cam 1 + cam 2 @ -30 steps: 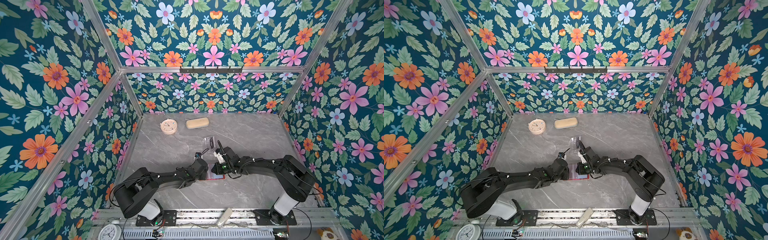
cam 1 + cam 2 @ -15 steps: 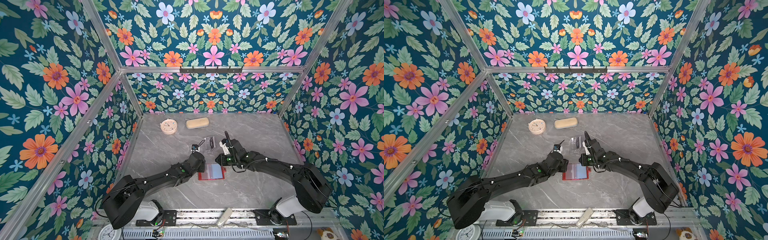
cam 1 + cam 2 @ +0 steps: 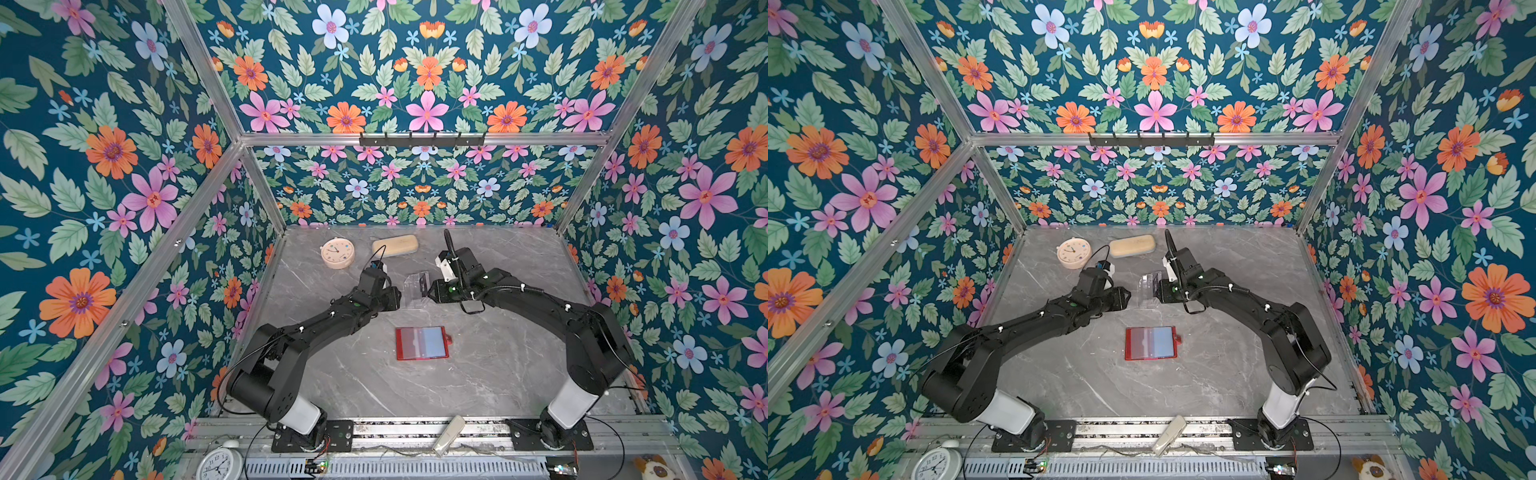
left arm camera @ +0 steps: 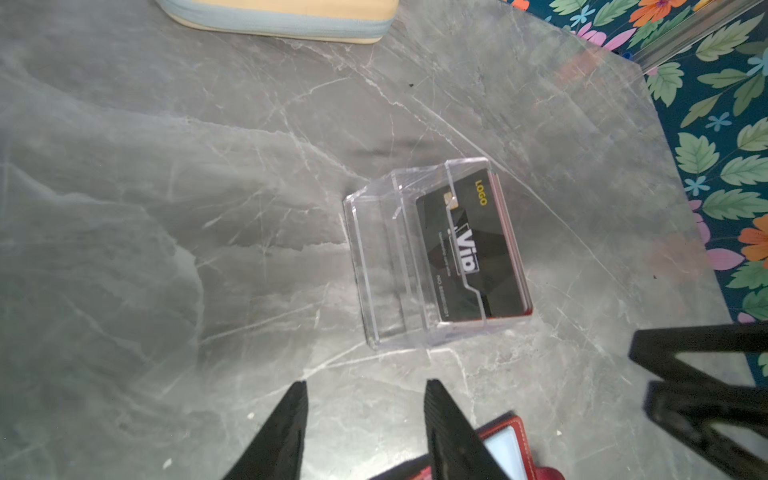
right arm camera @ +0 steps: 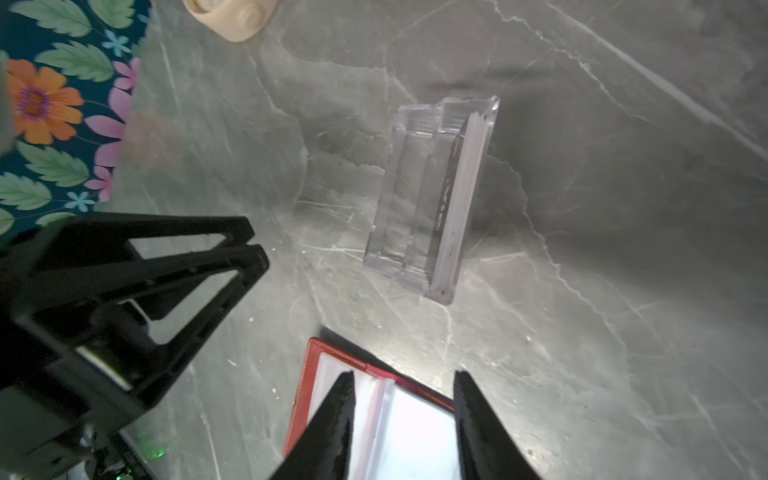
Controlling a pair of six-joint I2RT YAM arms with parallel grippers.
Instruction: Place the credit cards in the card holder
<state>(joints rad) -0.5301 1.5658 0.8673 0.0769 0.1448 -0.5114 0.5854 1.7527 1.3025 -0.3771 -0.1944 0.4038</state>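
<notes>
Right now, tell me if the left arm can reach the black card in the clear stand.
Probably yes: the left gripper is open, empty and faces the clear stand with nothing between; the black card shows unblocked in it.

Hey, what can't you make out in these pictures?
Cards behind the black VIP card in the clear card holder: left wrist view, it covers all but reddish edges.
Pockets of the red wallet: right wrist view; glare, right pincer, frame edge.
Card's small print: left wrist view, blurred.

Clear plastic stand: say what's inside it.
A dark card stands in the stand's back slot; a red edge shows behind it. How many cards lie behind is covered. Front sections look empty.
</notes>
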